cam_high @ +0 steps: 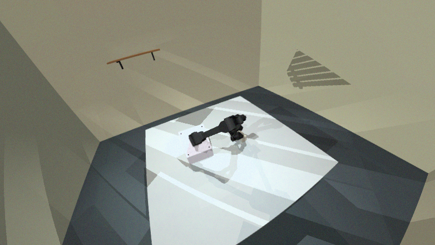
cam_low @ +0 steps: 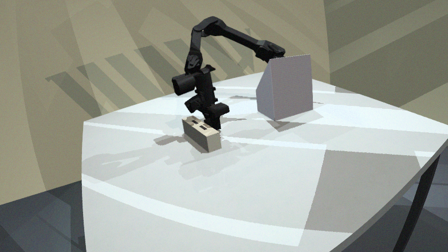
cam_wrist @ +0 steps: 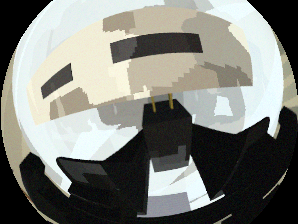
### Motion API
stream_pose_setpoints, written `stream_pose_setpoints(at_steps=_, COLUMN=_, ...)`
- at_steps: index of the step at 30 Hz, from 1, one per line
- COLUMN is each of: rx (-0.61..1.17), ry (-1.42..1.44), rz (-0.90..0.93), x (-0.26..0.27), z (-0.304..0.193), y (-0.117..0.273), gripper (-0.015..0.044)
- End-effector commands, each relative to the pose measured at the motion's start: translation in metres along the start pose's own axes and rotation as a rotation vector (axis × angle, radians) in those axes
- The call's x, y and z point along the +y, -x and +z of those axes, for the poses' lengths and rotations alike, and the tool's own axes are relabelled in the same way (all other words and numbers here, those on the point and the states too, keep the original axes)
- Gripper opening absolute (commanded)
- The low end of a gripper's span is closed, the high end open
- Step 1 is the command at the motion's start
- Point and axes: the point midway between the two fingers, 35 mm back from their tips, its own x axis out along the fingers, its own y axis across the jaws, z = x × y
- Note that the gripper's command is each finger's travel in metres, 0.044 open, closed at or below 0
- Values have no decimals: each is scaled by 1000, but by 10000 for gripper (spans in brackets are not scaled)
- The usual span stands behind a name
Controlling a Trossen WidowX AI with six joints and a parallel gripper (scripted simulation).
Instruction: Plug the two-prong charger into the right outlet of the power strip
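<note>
The beige power strip [cam_low: 197, 137] [cam_wrist: 220, 67] lies on the table with two dark outlet slots on its top. The right slot [cam_wrist: 156, 46] is larger in the wrist view, the left slot [cam_wrist: 57, 80] smaller. My gripper [cam_high: 236, 138] [cam_low: 215, 123] [cam_wrist: 164, 129] points down beside the strip and is shut on the black charger [cam_wrist: 169, 122]. Two gold prongs stick out of the charger toward the strip. In the wrist view the prong tips reach the image of the strip's near edge, short of the right slot. Whether they touch the strip cannot be told. The top and exterior views do not show the charger clearly.
The arm's base is by a pinkish-grey wedge-shaped block [cam_high: 199, 155] [cam_low: 291, 87] on the white table [cam_high: 194, 219] [cam_low: 188, 194]. A brown rail [cam_high: 133, 56] is on the wall. Striped shadows cross the table and walls.
</note>
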Motion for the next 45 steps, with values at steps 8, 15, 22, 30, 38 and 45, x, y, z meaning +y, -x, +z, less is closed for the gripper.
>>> stream_pose_setpoints(at_steps=8, rx=-1, ry=-6, rz=-3, x=-1, z=1, y=1, gripper=0)
stream_pose_setpoints(at_steps=15, rx=-1, ry=-6, rz=-3, x=-1, z=3, y=1, gripper=0)
stream_pose_setpoints(at_steps=22, rx=-1, ry=-6, rz=-3, x=-1, z=3, y=1, gripper=0)
stream_pose_setpoints(at_steps=30, rx=-2, ry=-6, rz=-3, x=-1, z=5, y=1, gripper=0)
stream_pose_setpoints(at_steps=38, rx=-2, ry=-6, rz=-3, x=-1, z=7, y=1, gripper=0)
stream_pose_setpoints(at_steps=45, rx=-2, ry=-6, rz=-3, x=-1, z=9, y=2, gripper=0)
